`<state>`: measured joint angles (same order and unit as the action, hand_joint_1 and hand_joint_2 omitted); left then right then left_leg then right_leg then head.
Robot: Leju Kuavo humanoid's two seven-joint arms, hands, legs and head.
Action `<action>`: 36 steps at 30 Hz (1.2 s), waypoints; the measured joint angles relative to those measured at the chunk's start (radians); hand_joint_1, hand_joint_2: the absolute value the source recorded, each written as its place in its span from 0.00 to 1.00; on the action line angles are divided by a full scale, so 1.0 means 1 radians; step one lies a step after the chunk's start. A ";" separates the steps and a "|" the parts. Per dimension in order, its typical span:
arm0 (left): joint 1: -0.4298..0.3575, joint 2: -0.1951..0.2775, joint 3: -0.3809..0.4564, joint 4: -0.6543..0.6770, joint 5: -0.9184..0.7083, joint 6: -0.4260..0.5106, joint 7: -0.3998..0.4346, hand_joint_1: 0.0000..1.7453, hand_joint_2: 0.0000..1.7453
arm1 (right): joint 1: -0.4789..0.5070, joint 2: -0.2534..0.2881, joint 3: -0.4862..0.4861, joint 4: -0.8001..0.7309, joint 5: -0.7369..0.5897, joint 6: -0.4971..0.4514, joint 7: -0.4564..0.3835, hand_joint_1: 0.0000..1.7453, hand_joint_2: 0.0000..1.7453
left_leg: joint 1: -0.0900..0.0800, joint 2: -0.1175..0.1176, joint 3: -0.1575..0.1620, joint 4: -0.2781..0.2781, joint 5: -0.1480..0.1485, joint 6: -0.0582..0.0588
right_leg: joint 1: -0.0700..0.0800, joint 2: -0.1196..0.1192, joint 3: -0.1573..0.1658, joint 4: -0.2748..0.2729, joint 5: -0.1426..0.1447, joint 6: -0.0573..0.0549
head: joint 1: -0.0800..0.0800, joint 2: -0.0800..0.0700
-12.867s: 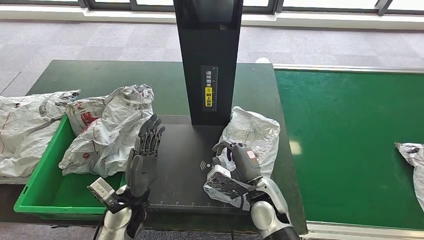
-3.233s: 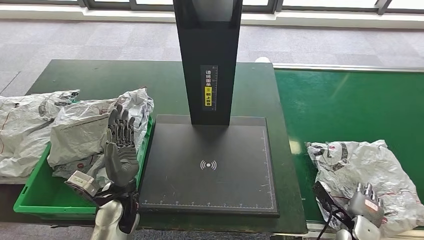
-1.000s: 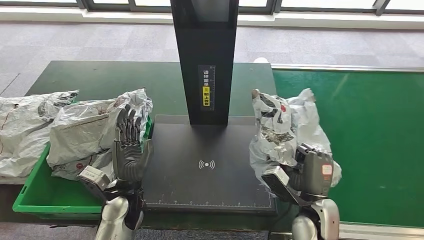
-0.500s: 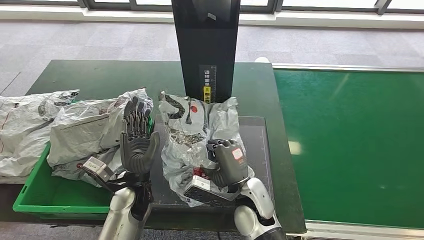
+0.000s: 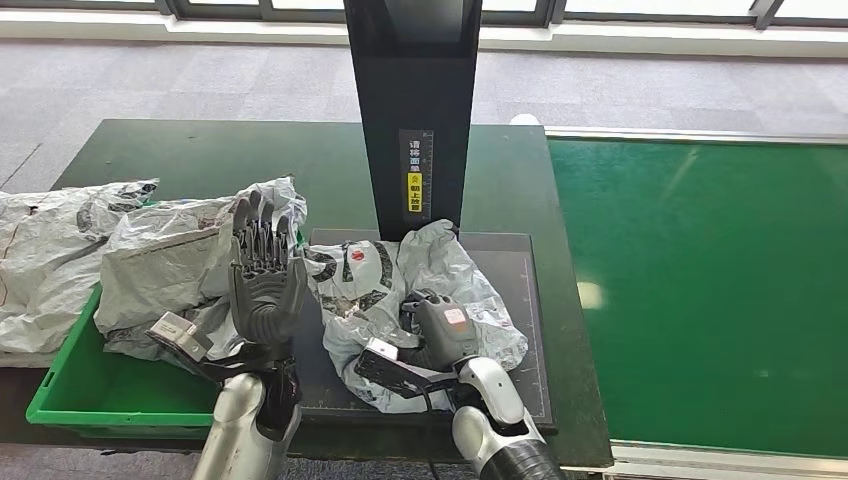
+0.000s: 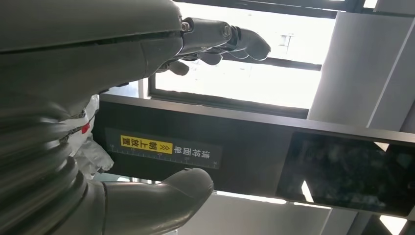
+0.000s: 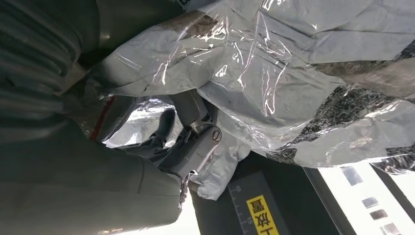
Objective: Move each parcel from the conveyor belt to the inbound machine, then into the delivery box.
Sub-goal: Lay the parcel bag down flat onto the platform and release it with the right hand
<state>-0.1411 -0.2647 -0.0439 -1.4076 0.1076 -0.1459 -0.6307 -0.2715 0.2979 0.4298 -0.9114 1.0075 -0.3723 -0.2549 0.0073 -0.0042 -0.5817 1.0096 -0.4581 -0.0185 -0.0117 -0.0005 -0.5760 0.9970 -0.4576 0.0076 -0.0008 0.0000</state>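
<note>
Right hand [image 5: 440, 325] is open against the crumpled silver parcel [image 5: 400, 285], which lies on the black plate of the inbound machine [image 5: 500, 265] — the bag spills past the plate's near edge by the wrist. Left hand [image 5: 265, 275] stands upright beside it, fingers spread, holding nothing, its back toward the green delivery box [image 5: 90, 370] heaped with bags. Beyond the right hand's far side, bare plate, then counter [image 5: 200, 155], then the wide green conveyor belt [image 5: 700, 280]. The right wrist view shows dark fingers [image 7: 164, 122] dug into the wrinkled plastic — the left wrist view catches the machine's yellow label [image 6: 147, 143].

left hand [image 6: 122, 73], empty, fingers [image 6: 235, 36] straight
</note>
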 joint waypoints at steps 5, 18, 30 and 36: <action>0.010 -0.001 0.008 -0.019 0.000 0.042 -0.006 0.00 0.00 | -0.005 -0.001 -0.004 0.017 0.002 -0.014 0.004 0.00 0.00 | 0.000 0.000 0.000 0.000 0.000 0.000 | 0.000 0.000 0.000 0.000 0.000 0.000 | 0.000 0.000; 0.126 -0.001 0.031 -0.262 -0.058 0.460 -0.046 0.00 0.00 | 0.106 -0.027 -0.097 -0.305 -0.145 -0.081 -0.196 0.00 0.00 | 0.000 0.001 -0.001 0.000 0.000 0.000 | 0.000 0.001 -0.001 -0.001 0.000 0.000 | 0.000 0.000; 0.173 0.003 0.008 -0.285 -0.037 0.517 -0.046 0.00 0.00 | 0.148 -0.028 -0.097 -0.457 -0.194 -0.069 -0.218 0.00 0.00 | 0.000 0.001 -0.001 0.000 0.000 0.000 | 0.000 0.001 -0.002 0.000 0.000 0.000 | 0.000 0.000; 0.173 0.003 0.002 -0.285 -0.038 0.525 -0.046 0.00 0.00 | 0.150 -0.030 -0.097 -0.466 -0.198 -0.064 -0.213 0.00 0.00 | 0.000 0.001 -0.001 0.000 0.000 0.000 | 0.000 0.001 -0.002 0.000 0.000 0.000 | 0.000 0.000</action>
<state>0.0315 -0.2614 -0.0423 -1.6930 0.0698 0.3788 -0.6771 -0.1213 0.2683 0.3326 -1.3773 0.8098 -0.4368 -0.4679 0.0072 -0.0034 -0.5825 1.0096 -0.4583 -0.0187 -0.0117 0.0005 -0.5775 0.9966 -0.4578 0.0075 -0.0008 0.0000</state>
